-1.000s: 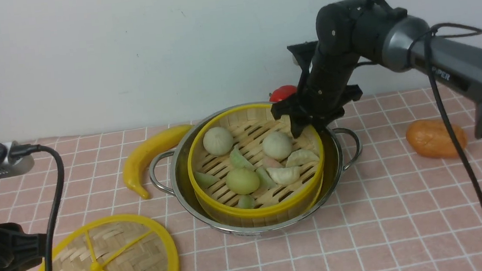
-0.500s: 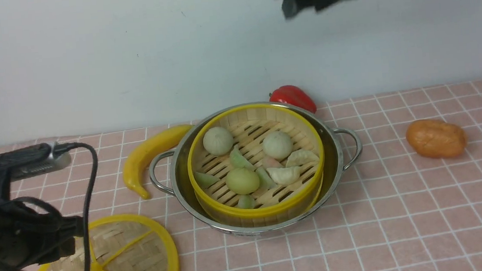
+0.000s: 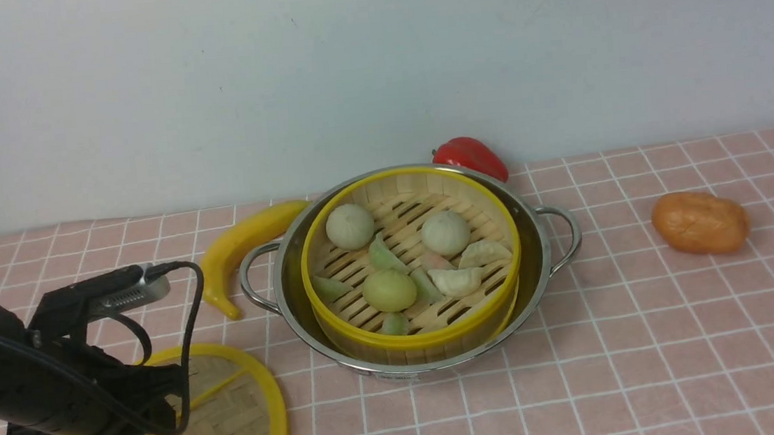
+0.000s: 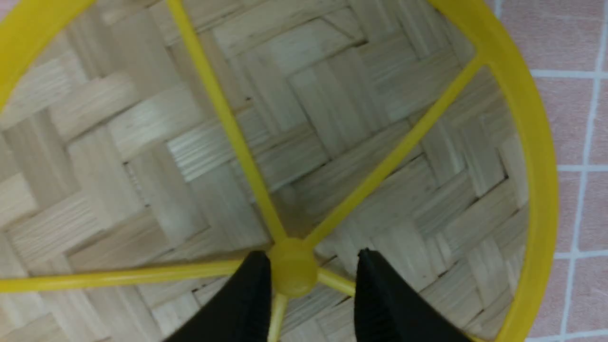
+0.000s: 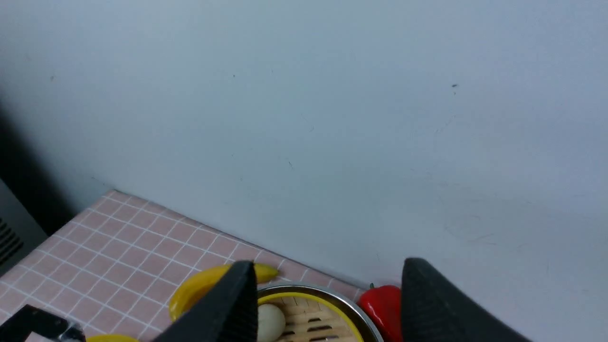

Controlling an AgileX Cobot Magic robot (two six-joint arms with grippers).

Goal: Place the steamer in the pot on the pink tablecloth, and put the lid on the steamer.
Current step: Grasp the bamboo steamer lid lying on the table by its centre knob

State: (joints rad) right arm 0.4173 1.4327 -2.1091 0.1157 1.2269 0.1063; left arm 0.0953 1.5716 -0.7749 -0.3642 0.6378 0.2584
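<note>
The steamer (image 3: 413, 341) with its pale buns and dumplings sits inside the steel pot (image 3: 539, 260) on the pink tablecloth (image 3: 649, 335). The lid (image 3: 240, 416) lies flat on the cloth at the near left, in front of the pot. My left gripper (image 4: 313, 259) hangs low over the lid's middle. It is open, and the yellow hub (image 4: 292, 269) where the spokes meet lies between its fingers, close against one of them. In the front view the left arm (image 3: 59, 393) covers part of the lid. My right gripper (image 5: 327, 265) is open and empty, high up and outside the front view.
A yellow banana (image 3: 242, 247) lies against the pot's left handle. A red pepper (image 3: 469, 155) sits behind the pot by the wall. An orange lump (image 3: 699, 222) lies on the cloth to the right. A cable loops off the left wrist.
My right gripper has let go of the steamer's far rim, risen and left the front view. My left arm has swung in over the lid and come down toward its hub.
</note>
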